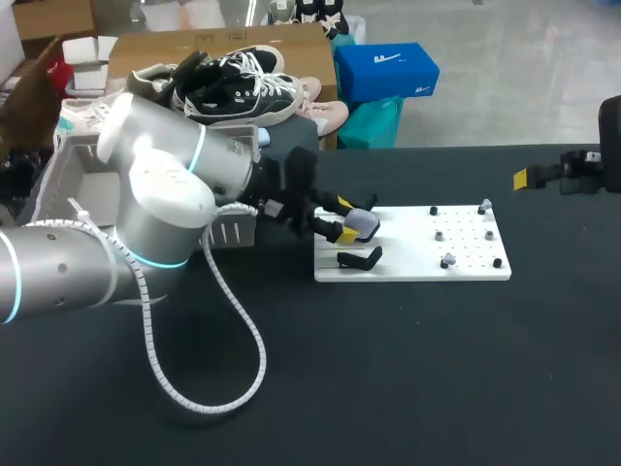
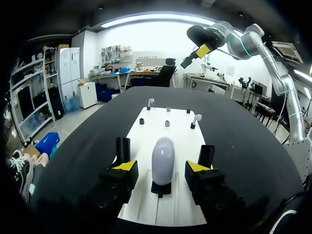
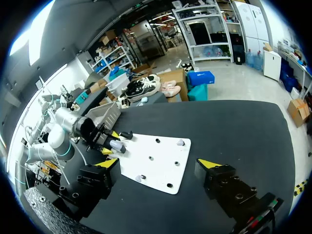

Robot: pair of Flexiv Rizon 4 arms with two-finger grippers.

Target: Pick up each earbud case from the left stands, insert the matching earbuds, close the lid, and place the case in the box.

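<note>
I have a black counter in front of me with a white plate lying flat on it, right of the middle in the head view. A few small dark studs stand upright on the plate's right part, well apart from each other.

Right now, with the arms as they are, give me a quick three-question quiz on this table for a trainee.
1. Fill the gap: the pale oval plastic earbud case sits on a black ___ on the white perforated board.
2. True or false: the left end effector is shut on that case.
3. Pick one. The right end effector is:
A. over the case
B. open, holding nothing, away from the board
C. shut on an earbud

Key
1. stand
2. False: its fingers are open on either side of the case, with a gap on each side.
3. B
</note>
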